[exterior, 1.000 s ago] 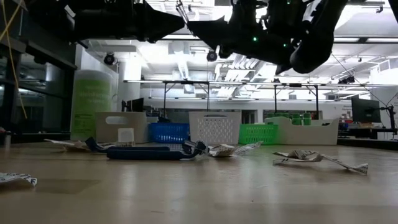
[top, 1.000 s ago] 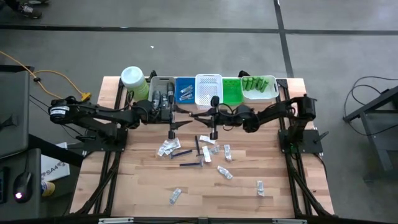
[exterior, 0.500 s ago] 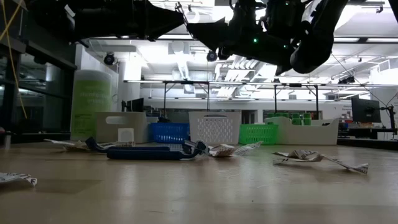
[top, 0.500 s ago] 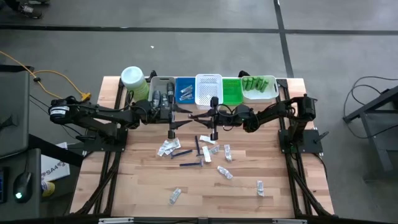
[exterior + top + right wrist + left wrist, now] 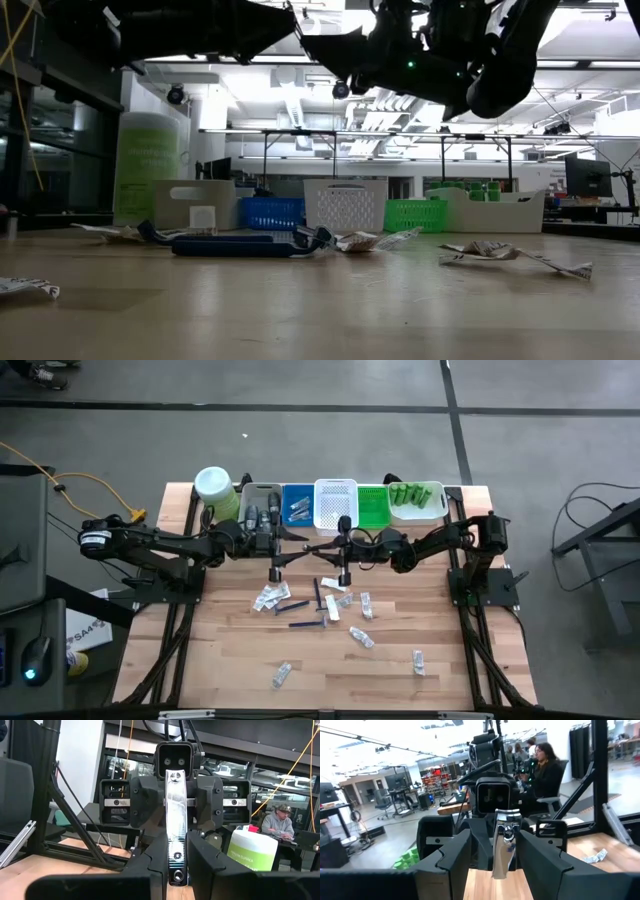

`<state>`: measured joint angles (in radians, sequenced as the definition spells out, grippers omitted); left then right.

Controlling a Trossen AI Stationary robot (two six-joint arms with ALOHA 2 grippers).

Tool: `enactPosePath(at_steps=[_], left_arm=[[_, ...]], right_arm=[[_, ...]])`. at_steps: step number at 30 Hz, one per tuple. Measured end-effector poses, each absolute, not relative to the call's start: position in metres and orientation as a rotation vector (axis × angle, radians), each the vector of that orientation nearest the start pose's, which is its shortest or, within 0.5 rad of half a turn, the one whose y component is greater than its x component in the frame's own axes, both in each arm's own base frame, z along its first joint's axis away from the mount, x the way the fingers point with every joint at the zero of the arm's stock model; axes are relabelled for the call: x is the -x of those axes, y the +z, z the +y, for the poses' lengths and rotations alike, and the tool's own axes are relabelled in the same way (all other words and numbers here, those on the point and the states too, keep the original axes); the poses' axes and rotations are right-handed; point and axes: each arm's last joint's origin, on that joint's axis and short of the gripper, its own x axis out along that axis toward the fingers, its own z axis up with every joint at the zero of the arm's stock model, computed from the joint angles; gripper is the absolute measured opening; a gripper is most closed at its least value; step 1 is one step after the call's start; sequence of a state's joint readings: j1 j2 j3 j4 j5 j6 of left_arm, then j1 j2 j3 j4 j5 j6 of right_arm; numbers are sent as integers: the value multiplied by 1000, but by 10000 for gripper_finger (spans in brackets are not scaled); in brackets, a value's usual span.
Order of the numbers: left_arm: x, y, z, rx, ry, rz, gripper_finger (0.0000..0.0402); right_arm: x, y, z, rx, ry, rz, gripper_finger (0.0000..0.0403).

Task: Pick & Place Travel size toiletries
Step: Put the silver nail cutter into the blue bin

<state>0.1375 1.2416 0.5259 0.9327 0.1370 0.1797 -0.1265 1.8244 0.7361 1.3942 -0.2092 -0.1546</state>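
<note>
My left pincer has risen a little since a second ago: my left pincer (image 5: pixel 502 862) is part open and empty, my right pincer (image 5: pixel 176 865) holds a metal piece (image 5: pixel 176 827), above the counter (image 5: pixel 230 650). I should carry the piece to its bin (image 5: pixel 335 507) slowly; other toiletries (image 5: pixel 320 605) lie below.

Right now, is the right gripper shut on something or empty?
Shut on a shiny metal strip: the right gripper has both fingers pressed against it.
</note>
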Motion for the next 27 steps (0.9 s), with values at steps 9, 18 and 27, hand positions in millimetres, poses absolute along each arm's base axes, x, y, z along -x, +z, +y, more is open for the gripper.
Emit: enactPosePath(at_steps=[9,18,27], left_arm=[[-250,263,30,-190,-13,-258,158],[-250,262,30,-165,-16,-253,141],[-250,262,30,-162,-9,-251,54]], right_arm=[[-353,209,-39,229,62,-310,39],[-354,210,-39,234,53,-313,39],[-355,210,-40,223,30,-302,39]])
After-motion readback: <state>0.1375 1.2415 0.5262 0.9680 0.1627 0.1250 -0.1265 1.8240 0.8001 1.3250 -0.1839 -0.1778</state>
